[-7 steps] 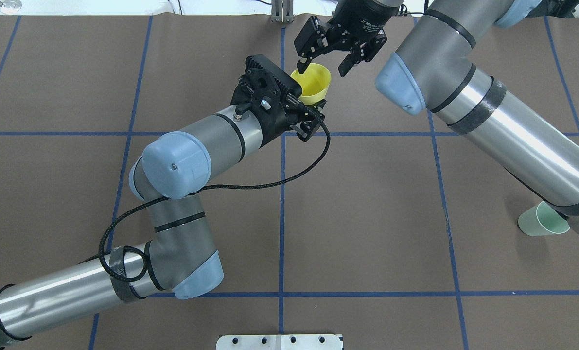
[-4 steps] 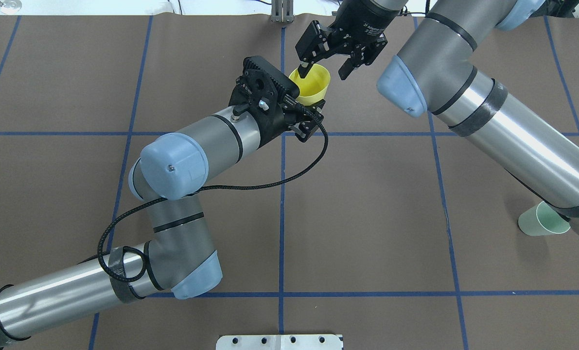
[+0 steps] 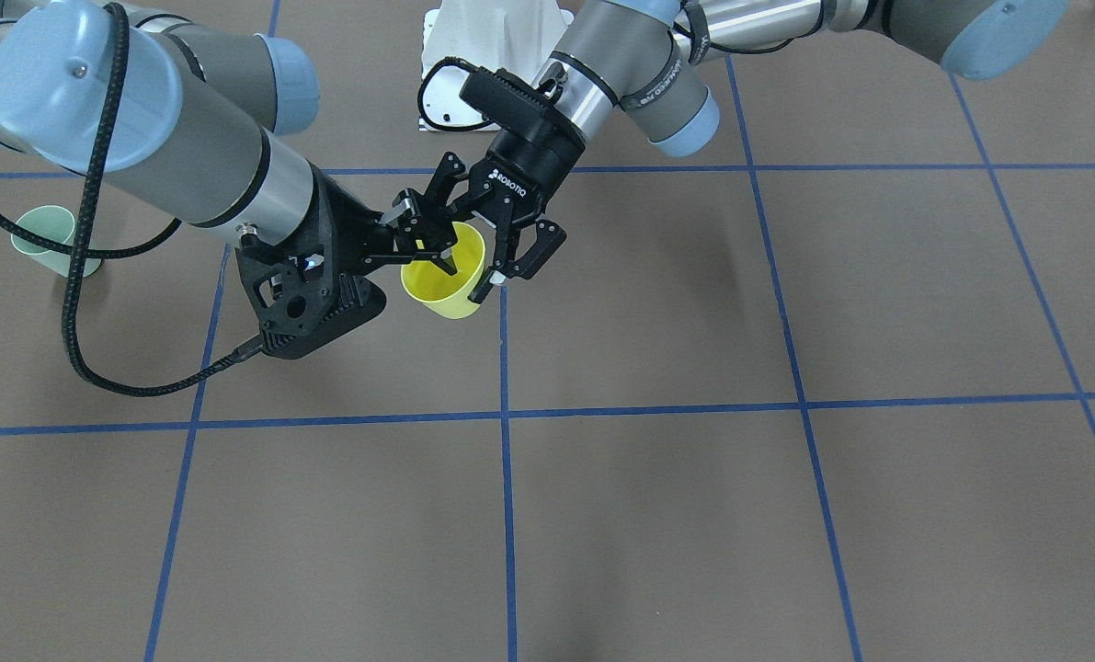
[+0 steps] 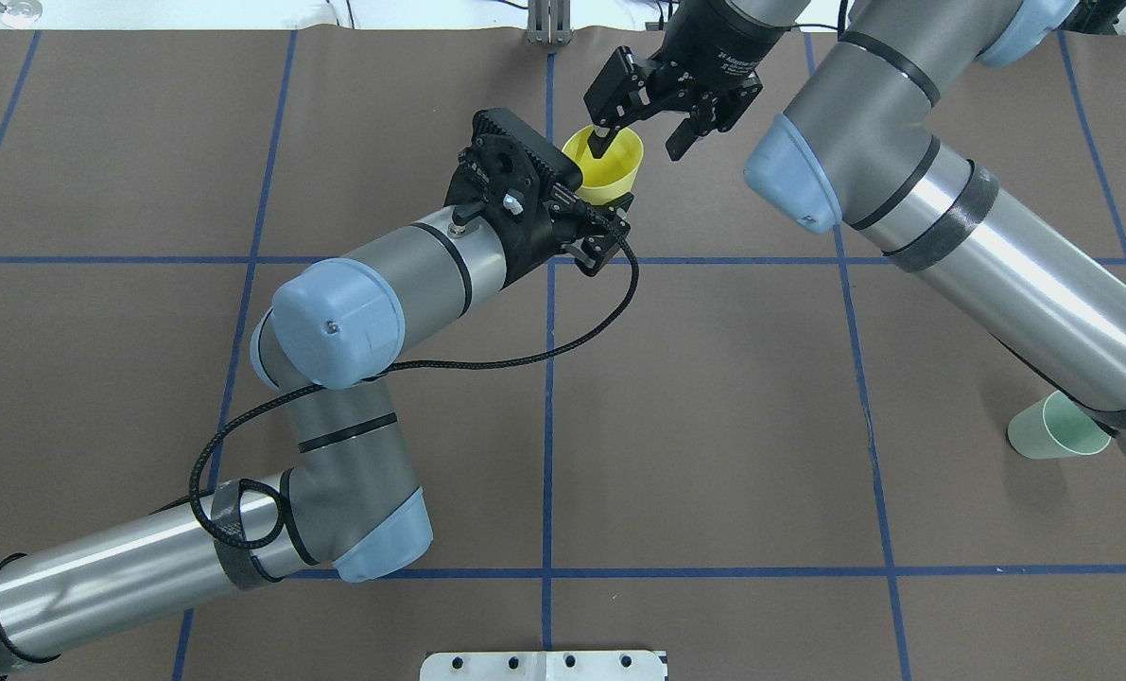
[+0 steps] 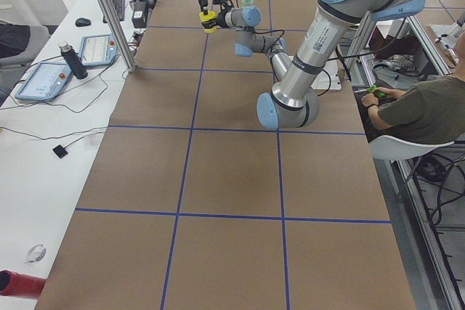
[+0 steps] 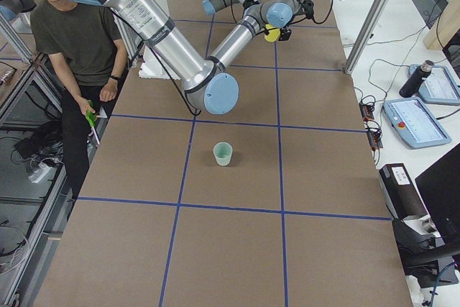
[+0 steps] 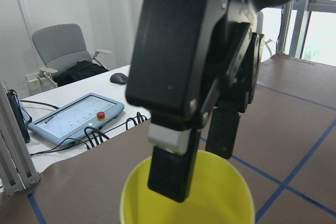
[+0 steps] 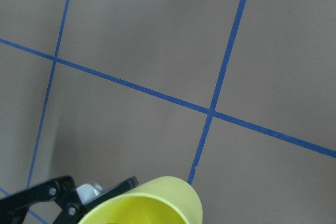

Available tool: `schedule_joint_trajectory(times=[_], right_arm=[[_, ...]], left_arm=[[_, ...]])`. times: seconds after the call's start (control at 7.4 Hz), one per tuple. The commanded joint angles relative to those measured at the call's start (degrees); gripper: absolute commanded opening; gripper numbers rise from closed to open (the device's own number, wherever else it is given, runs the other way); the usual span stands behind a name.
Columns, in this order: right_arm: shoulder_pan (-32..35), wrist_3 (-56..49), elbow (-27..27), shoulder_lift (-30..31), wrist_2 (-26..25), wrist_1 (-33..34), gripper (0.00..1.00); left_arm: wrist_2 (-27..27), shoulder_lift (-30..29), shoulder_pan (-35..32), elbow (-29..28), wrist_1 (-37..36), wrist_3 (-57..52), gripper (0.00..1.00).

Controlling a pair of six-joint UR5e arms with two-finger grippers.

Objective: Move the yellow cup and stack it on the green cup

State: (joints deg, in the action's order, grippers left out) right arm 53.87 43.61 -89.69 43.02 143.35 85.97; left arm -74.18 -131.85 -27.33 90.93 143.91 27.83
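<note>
I see the cup (image 4: 610, 175) held off the table (image 4: 714, 378) at the far middle, in the left gripper (image 4: 608, 200) reaching from its near left. The right gripper (image 4: 638, 147) straddles its rim from behind: one of its fingers (image 4: 601, 144) inside, the other outside, to the right. The second cup (image 4: 1054, 430) stands on the table, near right, well apart.

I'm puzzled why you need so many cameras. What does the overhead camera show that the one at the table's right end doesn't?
Only the overhead view shows the right gripper open, one finger inside the yellow cup, which the left gripper holds. Only the right-end view shows a man, a tablet and the whole green cup. Both show the two cups, the green one partly hidden overhead.
</note>
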Motion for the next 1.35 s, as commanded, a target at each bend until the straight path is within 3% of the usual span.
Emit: schedule_joint_trajectory(times=[0.0, 0.27, 0.54, 0.68, 1.22], right_arm=[[-0.08, -0.02, -0.14, 0.05, 0.00, 0.08, 0.92], [0.00, 0.07, -0.23, -0.13, 0.09, 0.08, 0.73], [0.00, 0.07, -0.40, -0.21, 0.09, 0.08, 0.45], [0.00, -0.02, -0.75, -0.13, 0.09, 0.08, 0.40], [0.00, 0.07, -1.19, -0.04, -0.08, 0.17, 0.41]], left_arm=[[0.09, -0.16, 0.09, 0.03, 0.05, 0.12, 0.52], [0.09, 0.02, 0.09, -0.14, 0.66, 0.12, 0.55], [0.09, 0.11, 0.09, -0.32, 0.84, 0.21, 0.58], [0.09, 0.11, 0.17, -0.32, 0.84, 0.21, 0.58], [0.00, 0.19, 0.26, -0.05, 0.84, 0.21, 0.58]])
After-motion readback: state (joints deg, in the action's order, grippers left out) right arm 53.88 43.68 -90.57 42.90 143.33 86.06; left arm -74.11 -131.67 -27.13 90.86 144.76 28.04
